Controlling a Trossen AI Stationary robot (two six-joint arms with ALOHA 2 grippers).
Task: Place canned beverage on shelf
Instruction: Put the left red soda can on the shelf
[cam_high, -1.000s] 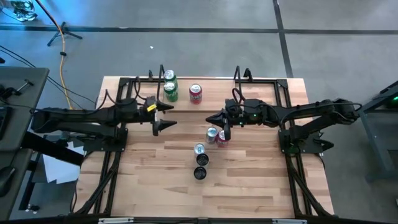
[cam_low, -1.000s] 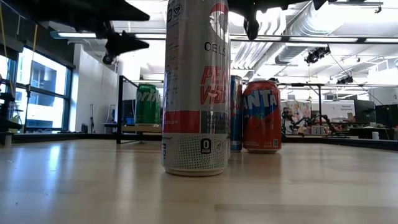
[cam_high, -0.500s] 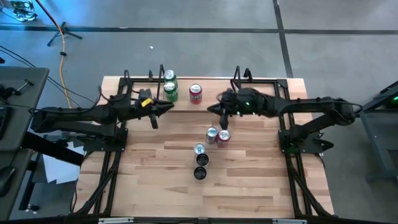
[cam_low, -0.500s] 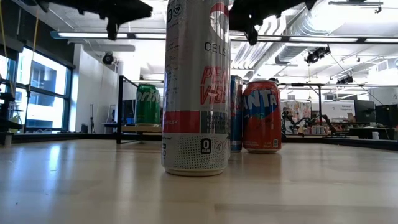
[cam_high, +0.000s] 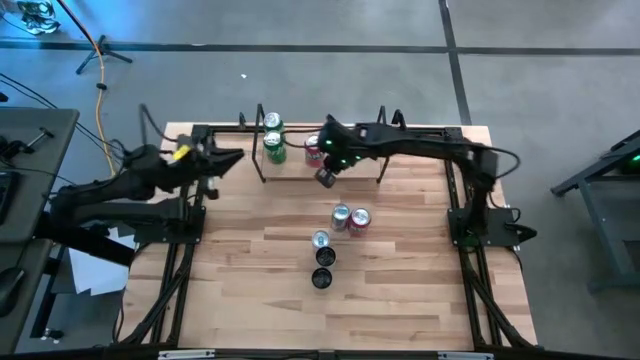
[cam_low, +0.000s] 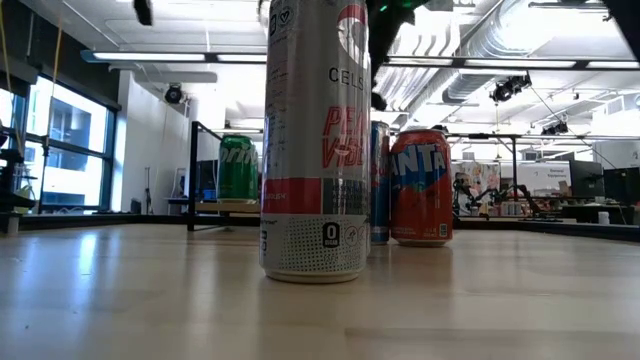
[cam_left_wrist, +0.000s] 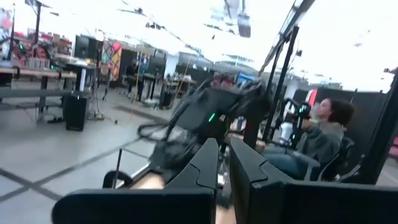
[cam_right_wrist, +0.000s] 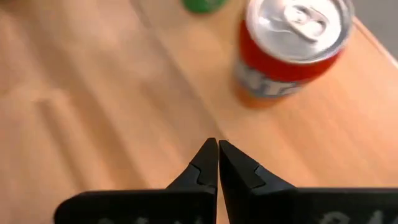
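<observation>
Left arm: your left gripper (cam_high: 236, 157) sits at the tabletop's back left edge, jaws together, holding nothing.
Shelf: the low pale-wood board with black wire uprights (cam_high: 345, 160) lies along the back of the wooden tabletop (cam_high: 400, 290).
Done: 3 cans appear to stand on it, 2 green aluminium cans (cam_high: 273, 146) at its left end and 1 red aluminium can (cam_high: 313, 149) just beside them.
Right arm: your right gripper (cam_high: 326, 177) hovers over the shelf near the red can, jaws together and empty.
Left to do: 5 cans wait mid-tabletop, a silver-topped can (cam_high: 340, 216), a red-and-silver can (cam_high: 359, 221), a tall silver can (cam_high: 320, 240) and 2 black-topped cans (cam_high: 323, 268).
</observation>
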